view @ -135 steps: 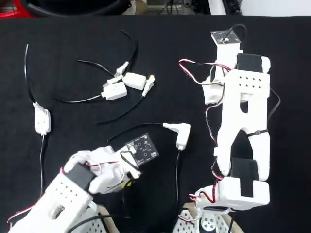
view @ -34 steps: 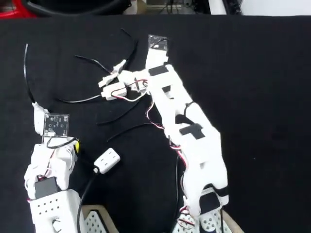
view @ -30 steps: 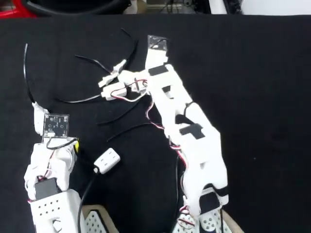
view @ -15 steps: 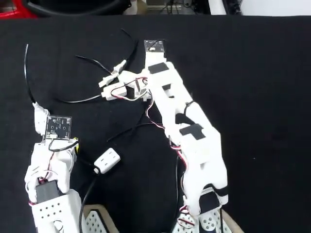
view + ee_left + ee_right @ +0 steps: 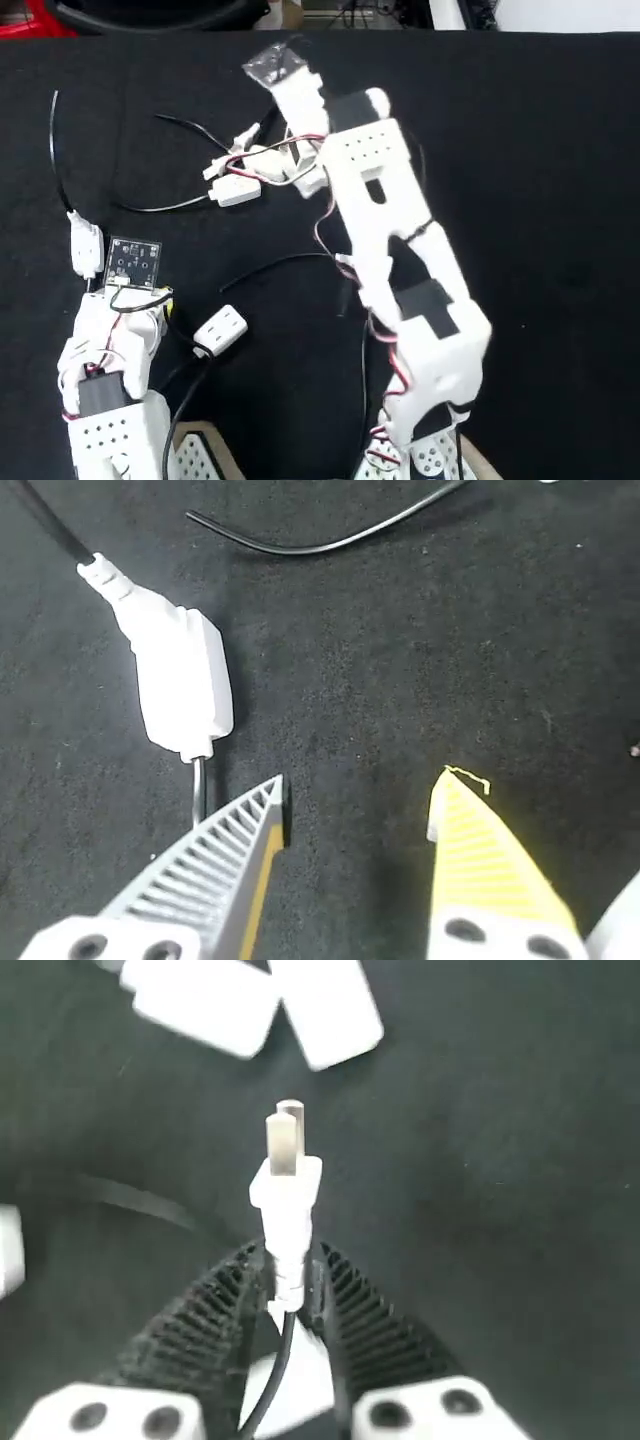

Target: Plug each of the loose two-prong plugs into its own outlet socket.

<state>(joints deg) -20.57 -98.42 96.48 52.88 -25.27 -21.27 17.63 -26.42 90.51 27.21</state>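
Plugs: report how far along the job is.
Done: a plug seated in the white socket at the left. In hand: the right gripper grips a two-prong plug, prongs toward two white connector blocks. Remaining: seating it; another outlet socket lies empty, and the left gripper is open.

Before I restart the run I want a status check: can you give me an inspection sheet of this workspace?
Surface: black cloth covering the table.
Job's things: two-prong plug held in the right gripper; white sockets close by; single socket nearer the arm bases; white connector ahead of the left gripper.
Clutter: nothing seen.
Grippers: left gripper open, empty; right gripper shut on the plug.
Cables: black cords lying loose across the cloth.
Surroundings: red object beyond the far edge.
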